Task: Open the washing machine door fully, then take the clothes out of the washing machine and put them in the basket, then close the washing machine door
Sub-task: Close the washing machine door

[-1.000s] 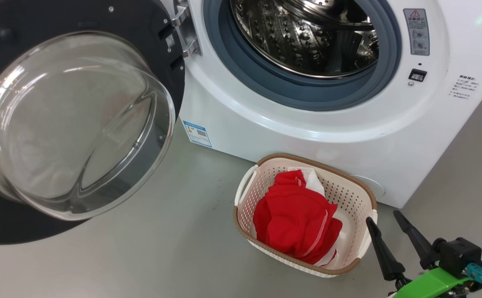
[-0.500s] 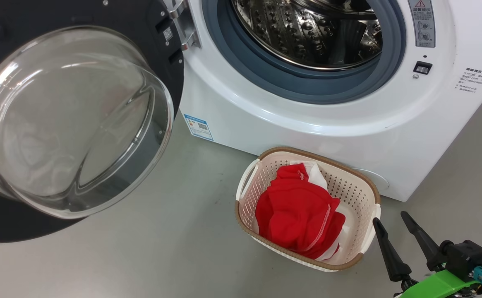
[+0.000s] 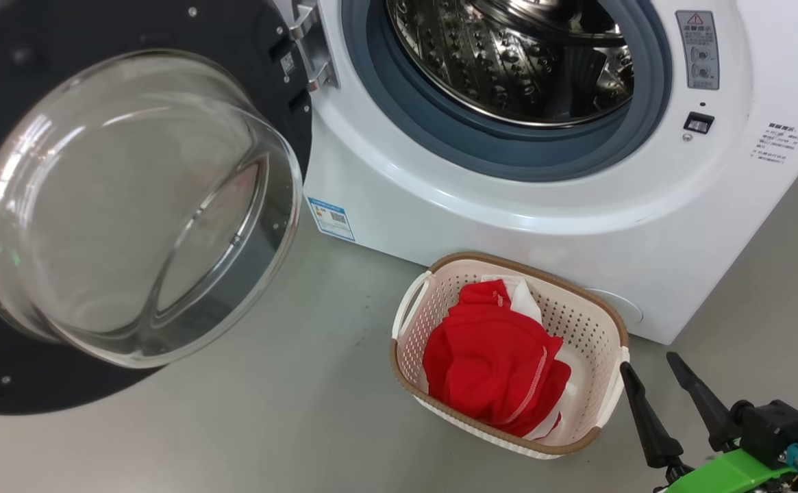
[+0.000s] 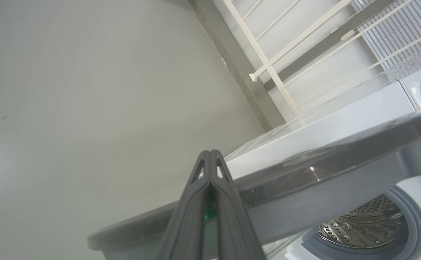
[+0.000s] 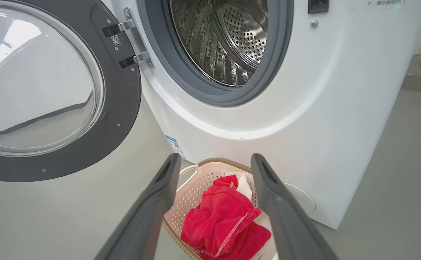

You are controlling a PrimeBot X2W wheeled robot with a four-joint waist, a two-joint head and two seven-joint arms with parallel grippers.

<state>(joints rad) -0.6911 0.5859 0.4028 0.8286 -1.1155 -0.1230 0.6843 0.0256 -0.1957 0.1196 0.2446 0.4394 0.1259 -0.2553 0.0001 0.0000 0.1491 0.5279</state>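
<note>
Bright, even light, soft shadows; glare streaks the door (image 3: 131, 205) and steel drum (image 3: 508, 61); wrist views bend at edges.

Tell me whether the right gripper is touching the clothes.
Apart. Head view shows the right gripper beside the basket, bare basket wall between gripper and clothes.

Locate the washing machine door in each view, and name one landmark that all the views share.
Head view: washing machine door, open, on the left side.
Left wrist view: door seen edge-on, a grey band across the lower right.
Right wrist view: door, open, upper left.
Shared landmark: steel drum.
</note>
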